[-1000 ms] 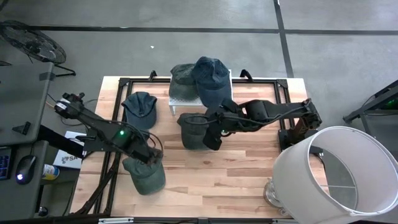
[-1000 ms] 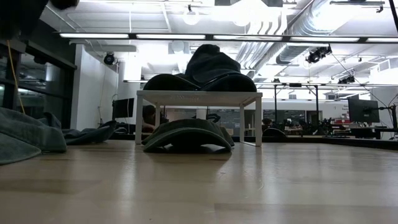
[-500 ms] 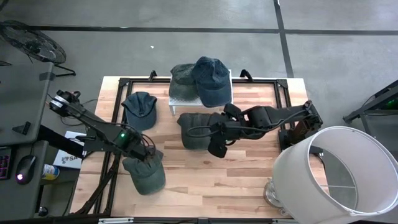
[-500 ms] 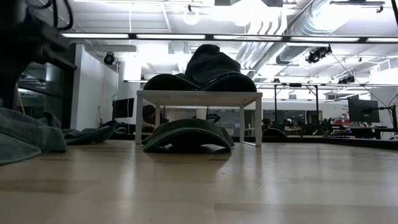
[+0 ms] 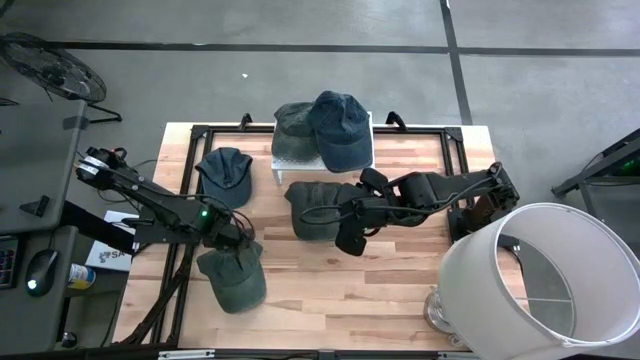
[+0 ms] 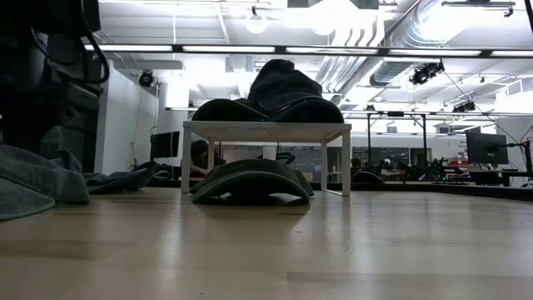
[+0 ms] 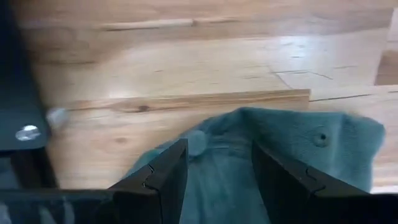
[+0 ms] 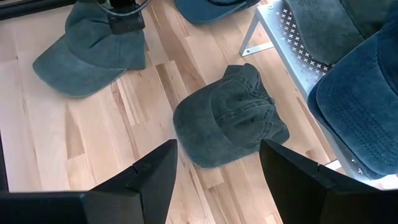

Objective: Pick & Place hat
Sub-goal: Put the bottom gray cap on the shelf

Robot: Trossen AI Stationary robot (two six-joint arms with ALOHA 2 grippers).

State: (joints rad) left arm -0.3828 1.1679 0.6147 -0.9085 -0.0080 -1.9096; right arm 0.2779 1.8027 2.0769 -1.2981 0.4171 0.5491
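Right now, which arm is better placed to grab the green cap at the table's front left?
Left. Its gripper hangs open directly over that cap; the right gripper is open above the middle cap.

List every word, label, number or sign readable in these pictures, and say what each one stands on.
No text can be read in full.
White paper sheet beside the wooden table's left edge: dark printing, too small to read.
Green cotton caps, such as the one beneath the left gripper: no lettering visible.
Right gripper: no markings legible.
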